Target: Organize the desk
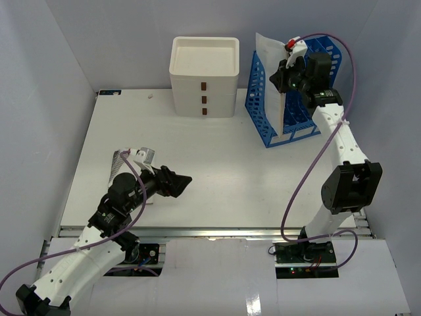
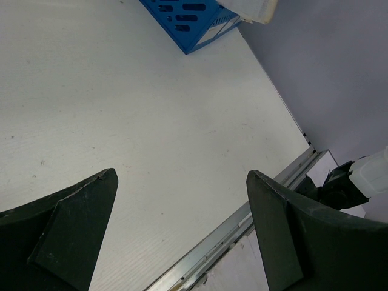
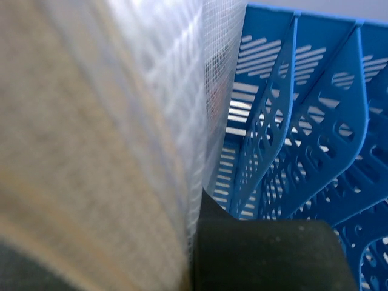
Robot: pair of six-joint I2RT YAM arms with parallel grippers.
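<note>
your right gripper was where trouble could have started: it sat high at the top of the white mesh pouch, and a thin, floppy pouch held only by its upper edge could slip out of the pinch or fold over if you moved quickly. any sideways pull could have caught the mesh on one of the slotted dividers, and i judged the blue file rack light enough to be dragged or tipped by that. letting go too soon might have let the pouch flop out onto the desk. the jaws were pressed together on the pouch, and in the wrist view the mesh lay flat against one dark finger pad. the pouch stood roughly upright at the rack's left side. i could not tell which slot it was in, nor whether its bottom edge was fully seated.

your left gripper hung spread wide above the desk's near left part, with bare tabletop between its fingers, holding and touching nothing.

further out, the rack stood at the far right of the desk, just beside the cream three-drawer box at the far edge
</note>
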